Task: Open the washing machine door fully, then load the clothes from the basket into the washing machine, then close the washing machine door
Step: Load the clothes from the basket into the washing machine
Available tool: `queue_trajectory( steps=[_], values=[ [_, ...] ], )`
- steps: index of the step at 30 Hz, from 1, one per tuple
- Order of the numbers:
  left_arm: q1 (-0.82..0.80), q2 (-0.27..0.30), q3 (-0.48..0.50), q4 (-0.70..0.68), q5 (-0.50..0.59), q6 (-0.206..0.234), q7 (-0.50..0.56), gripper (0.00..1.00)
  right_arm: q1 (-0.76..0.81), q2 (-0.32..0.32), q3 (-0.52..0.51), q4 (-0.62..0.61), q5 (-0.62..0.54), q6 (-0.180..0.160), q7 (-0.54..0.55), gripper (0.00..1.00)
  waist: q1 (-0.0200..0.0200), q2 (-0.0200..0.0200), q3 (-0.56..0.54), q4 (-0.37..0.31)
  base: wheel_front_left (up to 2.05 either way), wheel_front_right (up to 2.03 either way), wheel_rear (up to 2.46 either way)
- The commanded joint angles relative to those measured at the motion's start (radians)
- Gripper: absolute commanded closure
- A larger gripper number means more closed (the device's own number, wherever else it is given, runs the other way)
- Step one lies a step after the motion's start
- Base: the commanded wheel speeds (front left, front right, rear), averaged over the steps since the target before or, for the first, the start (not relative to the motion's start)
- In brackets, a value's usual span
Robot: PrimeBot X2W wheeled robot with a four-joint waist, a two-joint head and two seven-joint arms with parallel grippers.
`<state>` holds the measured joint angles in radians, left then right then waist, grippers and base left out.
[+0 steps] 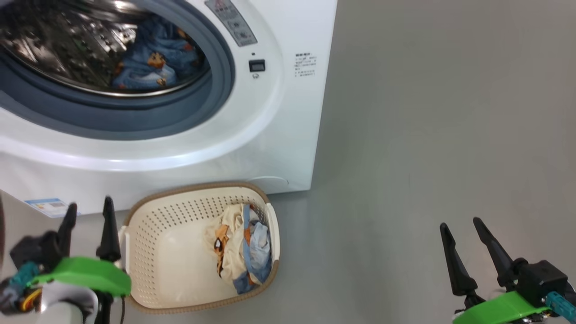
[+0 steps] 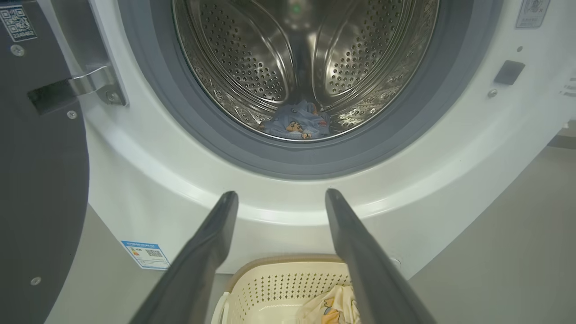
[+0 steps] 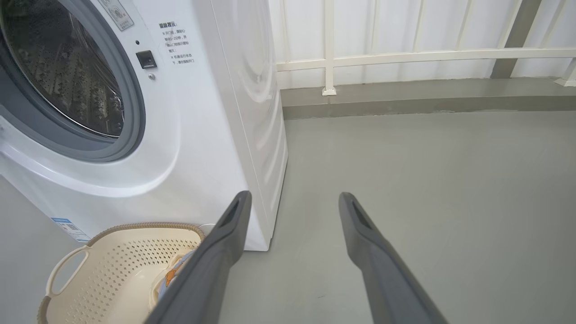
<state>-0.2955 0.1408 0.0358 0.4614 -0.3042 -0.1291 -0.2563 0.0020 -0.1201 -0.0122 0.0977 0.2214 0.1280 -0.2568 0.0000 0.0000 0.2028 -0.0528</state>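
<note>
The washing machine (image 1: 279,135) stands with its drum open, and a light blue garment with orange prints (image 1: 153,63) lies inside the drum (image 2: 297,126). The washing machine door (image 2: 40,180) is swung open at the left of the left wrist view, its dark inner face showing. The cream basket (image 1: 171,261) sits on the floor in front of the machine and holds a cream garment with blue and orange trim (image 1: 238,245). My left gripper (image 1: 90,204) is open and empty just left of the basket, pointing at the drum (image 2: 282,194). My right gripper (image 1: 460,224) is open and empty over bare floor, far right of the basket (image 3: 294,195).
Grey floor (image 1: 427,135) stretches to the right of the machine. A white railing (image 3: 405,56) and a low kerb run along the far side in the right wrist view. A small blue label (image 1: 49,207) marks the machine's lower left front.
</note>
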Motion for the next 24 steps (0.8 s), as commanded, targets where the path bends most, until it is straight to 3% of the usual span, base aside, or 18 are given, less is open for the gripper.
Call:
queue_trajectory(
  steps=[1,24],
  values=[
    [0.008,0.027,0.035,-0.033,0.010,-0.002,-0.006,0.00,0.008,-0.014,0.018,-0.020,0.006,0.003,-0.005,0.00,0.0000,0.0000,-0.031,0.012,0.00,0.00,0.00],
    [0.334,-0.025,0.096,-0.244,0.028,-0.002,-0.006,0.00,0.138,-0.038,-0.023,-0.027,0.019,0.003,-0.005,0.00,0.0000,0.0000,-0.149,0.031,0.00,0.00,0.00]
  ],
)
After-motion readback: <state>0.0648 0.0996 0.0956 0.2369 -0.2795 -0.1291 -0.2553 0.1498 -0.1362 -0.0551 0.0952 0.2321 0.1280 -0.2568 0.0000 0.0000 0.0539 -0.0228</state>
